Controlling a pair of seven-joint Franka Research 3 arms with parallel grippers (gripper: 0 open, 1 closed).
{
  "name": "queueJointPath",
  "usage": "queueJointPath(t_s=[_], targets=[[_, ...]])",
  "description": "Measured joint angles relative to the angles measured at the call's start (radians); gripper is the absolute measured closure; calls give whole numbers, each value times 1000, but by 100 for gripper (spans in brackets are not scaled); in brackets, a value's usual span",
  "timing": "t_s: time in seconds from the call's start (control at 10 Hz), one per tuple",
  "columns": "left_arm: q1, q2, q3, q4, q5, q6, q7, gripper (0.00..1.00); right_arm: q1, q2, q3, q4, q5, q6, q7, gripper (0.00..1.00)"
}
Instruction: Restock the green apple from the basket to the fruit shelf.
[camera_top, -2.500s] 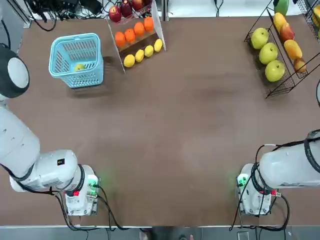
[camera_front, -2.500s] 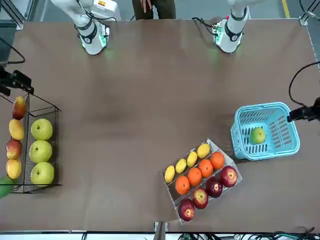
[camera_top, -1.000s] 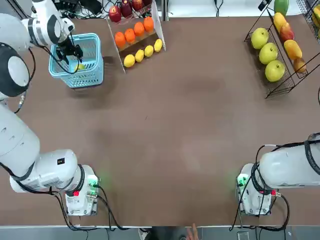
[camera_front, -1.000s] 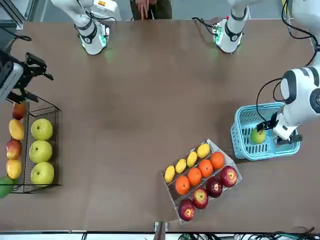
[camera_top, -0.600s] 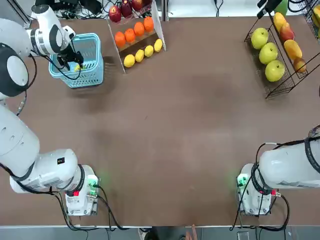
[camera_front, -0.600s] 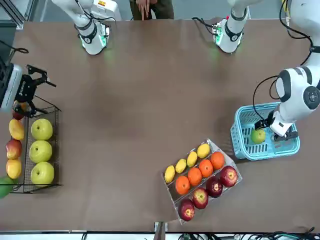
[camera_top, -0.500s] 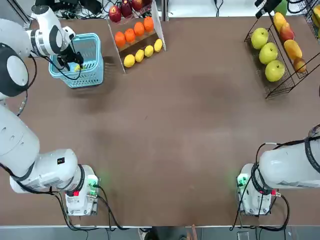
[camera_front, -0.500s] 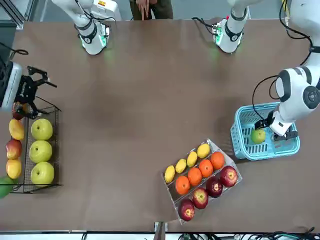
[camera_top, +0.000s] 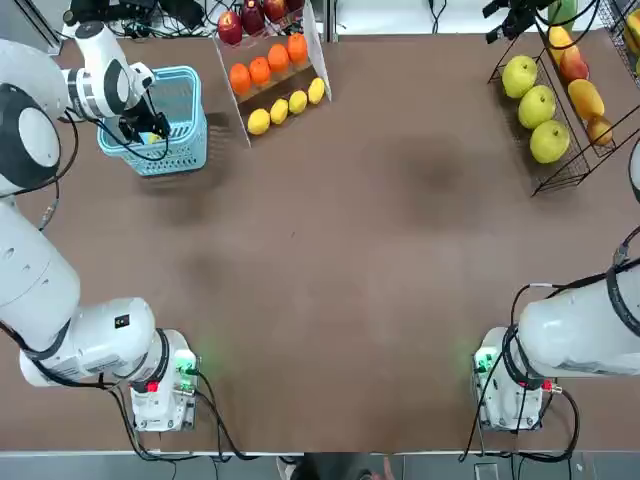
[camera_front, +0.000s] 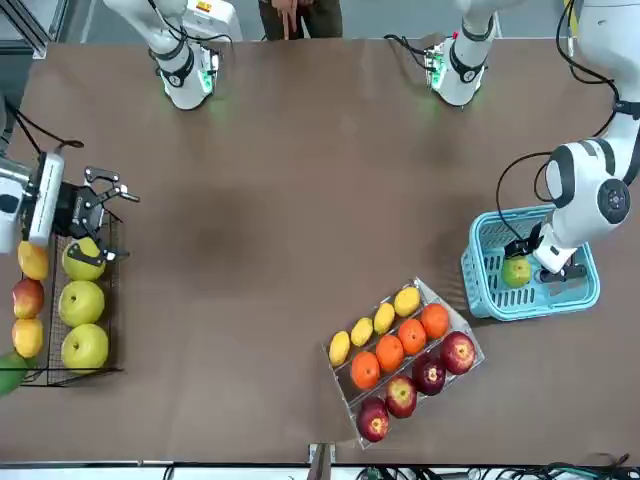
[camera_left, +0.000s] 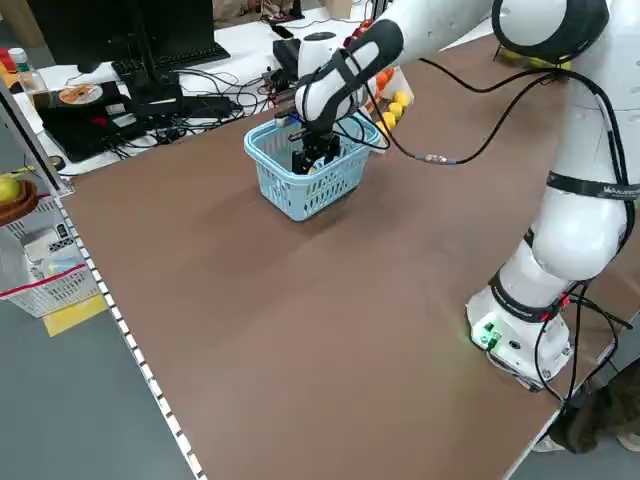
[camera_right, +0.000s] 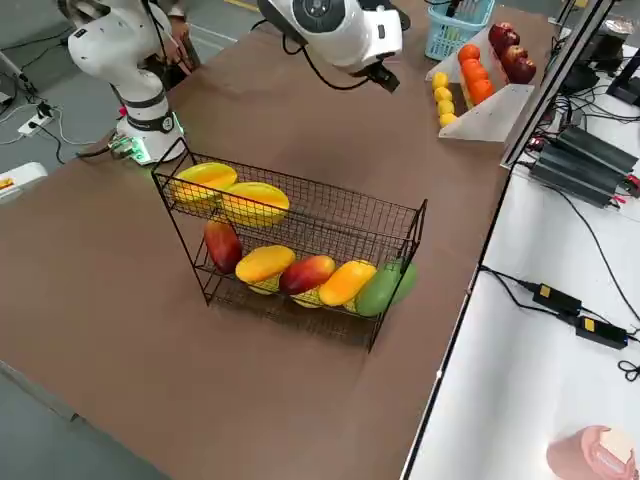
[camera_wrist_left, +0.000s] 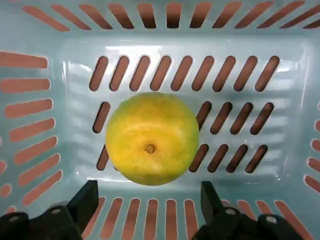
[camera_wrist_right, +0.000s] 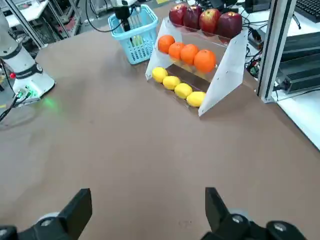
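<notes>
**Left gripper over the apple in the basket**

Here the left gripper (camera_wrist_left: 145, 200) hangs inside the basket (camera_top: 187, 85), pointing straight down, its two fingers (camera_wrist_left: 84, 200) spread apart on either side of the green apple (camera_wrist_left: 152, 138) with a gap showing at each; they are not clamped on it. The apple rests on the slotted floor of the basket, roughly at its middle, clear of the walls. It is round, so no long axis can be told, but its stem end faces straight up toward the wrist camera. The basket stands upright near the table's (camera_top: 330, 260) far left corner, just beside a white slanted stand (camera_top: 275, 70) holding lemons, oranges and red apples.

Across the table, the right gripper (camera_front: 105, 212) hovers at the inner edge of the fruit shelf (camera_top: 560, 170), near the far right corner, tilted about halfway between straight down and level so its fingers point over the table toward the stand. They stand wide apart and hold nothing. Three yellow-green apples (camera_top: 536, 105) lie in a row on the shelf's lower tray, with orange and red fruit on the tier behind.
</notes>
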Motion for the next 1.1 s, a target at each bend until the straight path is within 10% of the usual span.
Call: queueJointPath(t_s=[1.1], targets=[[0, 65, -2, 24, 41, 95, 9, 8, 132, 166, -25, -9, 421, 31, -351, 0]])
